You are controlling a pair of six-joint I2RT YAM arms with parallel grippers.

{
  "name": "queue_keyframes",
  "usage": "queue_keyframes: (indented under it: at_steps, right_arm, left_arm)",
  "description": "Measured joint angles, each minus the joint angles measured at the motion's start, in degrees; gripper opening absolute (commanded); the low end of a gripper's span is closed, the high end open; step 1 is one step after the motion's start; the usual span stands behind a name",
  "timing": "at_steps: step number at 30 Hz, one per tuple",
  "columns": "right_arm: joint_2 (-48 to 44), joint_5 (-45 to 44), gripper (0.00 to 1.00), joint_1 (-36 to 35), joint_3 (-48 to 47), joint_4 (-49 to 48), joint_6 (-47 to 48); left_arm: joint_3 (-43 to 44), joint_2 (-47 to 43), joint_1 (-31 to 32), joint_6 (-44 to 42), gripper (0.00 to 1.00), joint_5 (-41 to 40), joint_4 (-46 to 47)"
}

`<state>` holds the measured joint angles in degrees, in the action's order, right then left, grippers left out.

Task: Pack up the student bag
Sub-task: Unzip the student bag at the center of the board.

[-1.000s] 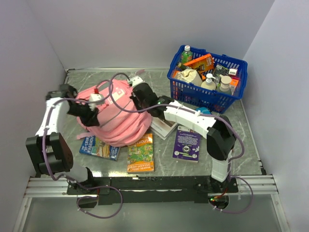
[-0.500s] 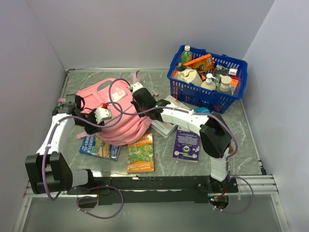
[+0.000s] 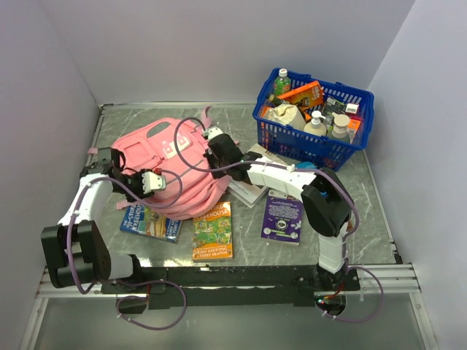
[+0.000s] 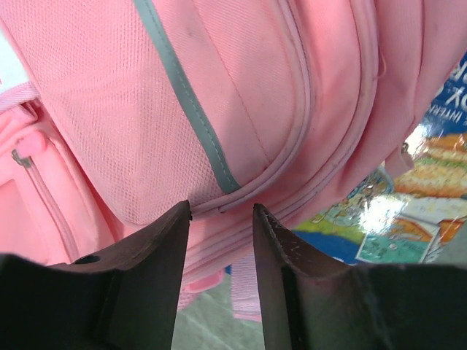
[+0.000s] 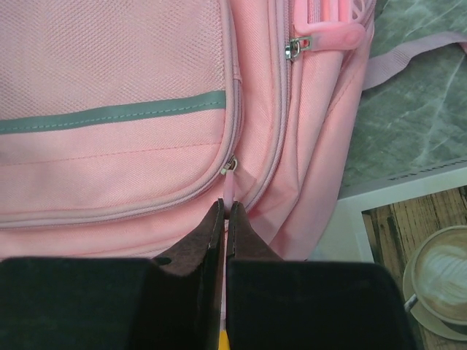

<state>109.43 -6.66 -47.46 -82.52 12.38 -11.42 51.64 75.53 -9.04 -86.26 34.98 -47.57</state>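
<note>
Two grippers meet at the pink backpack (image 3: 193, 191), lying left of centre on the table (image 3: 241, 120) over books (image 3: 211, 232). Its zipper pull (image 5: 230, 179) is pinched tight by the right gripper (image 5: 225, 208). The left gripper (image 4: 221, 211) stands part-open, holding nothing.

One pink backpack (image 3: 149, 142), four books (image 3: 283, 216) and one blue basket (image 3: 314, 151), itself holding at least three bottles (image 3: 315, 125), are lying on one grey table (image 3: 368, 211).

Blue book (image 3: 149, 222): far part hidden under student bag (image 3: 197, 193). White book (image 3: 246, 195): mostly covered by right arm (image 3: 281, 175). Basket (image 3: 306, 149) labels too small to read. Zipper pull (image 5: 230, 182): lower end lost between fingers of right gripper (image 5: 225, 211), seemingly pinched.
</note>
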Motion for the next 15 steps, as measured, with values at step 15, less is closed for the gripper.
queue_keyframes:
  at_steps: [15]
  right_arm:
    - [-0.5,5.5,0.0,1.1,0.1,-0.8,-1.1]
  left_arm:
    - [-3.6,-2.6,-2.6,-14.5,0.46,5.3,2.3]
